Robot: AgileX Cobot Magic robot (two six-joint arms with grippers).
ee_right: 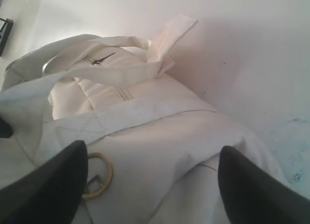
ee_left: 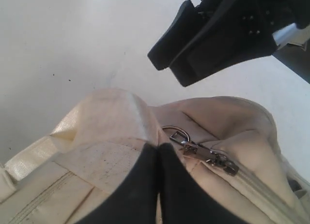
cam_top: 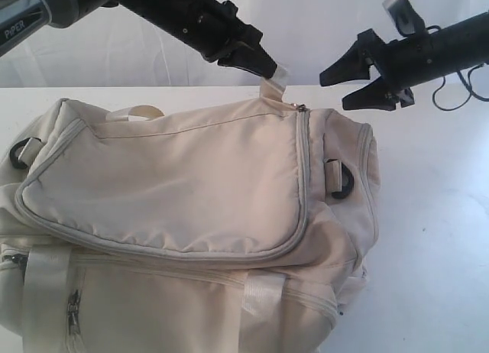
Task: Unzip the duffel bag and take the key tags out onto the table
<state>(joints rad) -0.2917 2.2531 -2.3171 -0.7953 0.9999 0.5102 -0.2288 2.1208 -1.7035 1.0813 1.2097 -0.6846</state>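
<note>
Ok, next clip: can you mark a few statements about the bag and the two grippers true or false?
1. The left gripper is shut on a tab at the bag's end. True.
2. The right gripper grips the zipper pull. False: it is open, with nothing between its jaws.
3. The zipper round the top flap is undone. False: it looks closed, with its slider up by the tab.
4. The bag lies on the table. True.
5. Key tags lie on the table. False: none are in view.
</note>
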